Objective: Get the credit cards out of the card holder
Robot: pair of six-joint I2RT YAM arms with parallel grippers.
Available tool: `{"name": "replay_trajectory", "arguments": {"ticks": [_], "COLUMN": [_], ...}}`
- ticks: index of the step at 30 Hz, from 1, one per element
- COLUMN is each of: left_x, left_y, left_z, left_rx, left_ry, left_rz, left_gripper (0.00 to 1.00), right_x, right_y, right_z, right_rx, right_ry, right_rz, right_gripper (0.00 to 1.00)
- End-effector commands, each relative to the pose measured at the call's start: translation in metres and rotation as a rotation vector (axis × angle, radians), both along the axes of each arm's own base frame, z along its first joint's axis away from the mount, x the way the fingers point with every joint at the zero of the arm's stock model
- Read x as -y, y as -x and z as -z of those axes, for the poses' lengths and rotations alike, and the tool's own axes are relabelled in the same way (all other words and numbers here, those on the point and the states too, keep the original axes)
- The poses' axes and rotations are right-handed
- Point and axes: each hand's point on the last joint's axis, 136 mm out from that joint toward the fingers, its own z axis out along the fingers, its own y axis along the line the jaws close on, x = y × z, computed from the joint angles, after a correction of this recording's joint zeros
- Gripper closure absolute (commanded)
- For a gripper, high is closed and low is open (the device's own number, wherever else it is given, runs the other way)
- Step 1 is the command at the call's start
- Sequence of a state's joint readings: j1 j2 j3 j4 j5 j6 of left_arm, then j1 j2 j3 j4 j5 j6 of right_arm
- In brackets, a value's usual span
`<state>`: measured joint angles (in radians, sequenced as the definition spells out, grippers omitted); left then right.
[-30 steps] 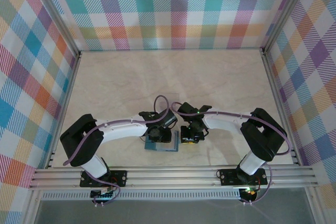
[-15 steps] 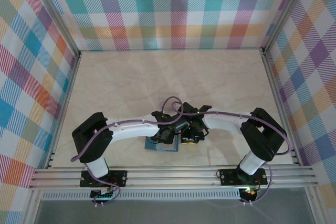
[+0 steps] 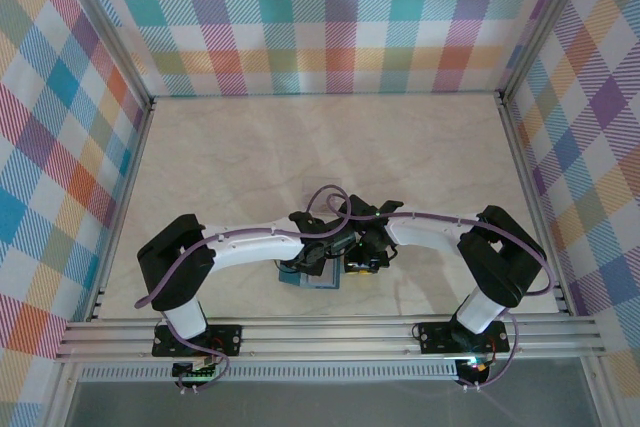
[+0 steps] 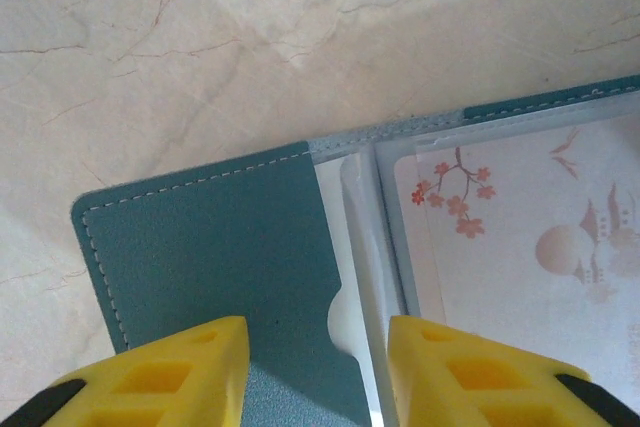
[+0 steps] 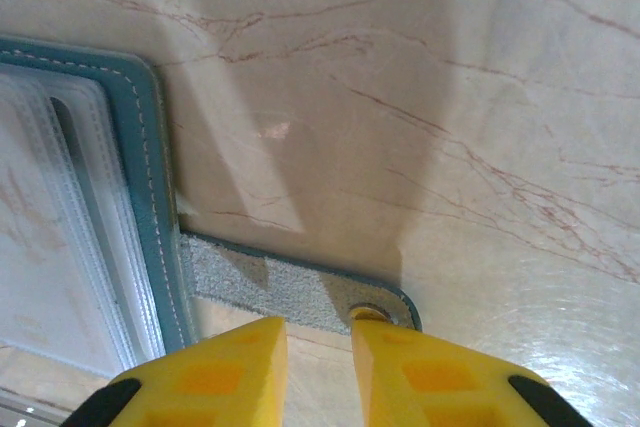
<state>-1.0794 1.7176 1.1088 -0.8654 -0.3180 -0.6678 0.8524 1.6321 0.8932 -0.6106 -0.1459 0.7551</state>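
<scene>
Lying open, card holder, credit cards inside

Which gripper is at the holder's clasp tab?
Right gripper: its fingertips sit at the grey clasp tab. Left gripper is over the card holder's teal inner pocket.

No legible text, label, brand, number or sign found in any view. The credit card in the clear pocket of the card holder, right side of the left wrist frame, bears a printed picture: red blossom branch, pale birds, faint tower shapes. No lettering can be made out on it.
</scene>
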Motion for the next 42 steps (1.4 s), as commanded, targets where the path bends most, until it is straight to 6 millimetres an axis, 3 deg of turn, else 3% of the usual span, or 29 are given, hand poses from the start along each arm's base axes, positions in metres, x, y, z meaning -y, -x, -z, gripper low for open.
{"name": "replay_trajectory", "arguments": {"ticks": [1, 14, 27, 42], "left_x": [-0.014, -0.038, -0.029, -0.031], "left_y": [0.005, 0.016, 0.013, 0.001], "left_z": [0.0, 0.023, -0.006, -0.025], "left_rx": [0.005, -0.045, -0.04, -0.073], "left_ry": [-0.06, -0.112, 0.088, 0.228], "left_rz": [0.026, 0.011, -0.021, -0.056], "left_gripper": [0.59, 0.62, 0.6, 0.6], "right_x": [0.01, 0.01, -0.008, -0.014], "right_y": [0.006, 0.004, -0.005, -0.009], "right_z": [0.014, 0.01, -0.018, -0.04], "right_rx": [-0.024, -0.018, 0.033, 0.065], "right_ry": [0.066, 0.069, -0.026, -0.075], "right_rz": [-0.012, -0.017, -0.015, -0.006], "right_gripper": [0.73, 0.73, 0.72, 0.7]}}
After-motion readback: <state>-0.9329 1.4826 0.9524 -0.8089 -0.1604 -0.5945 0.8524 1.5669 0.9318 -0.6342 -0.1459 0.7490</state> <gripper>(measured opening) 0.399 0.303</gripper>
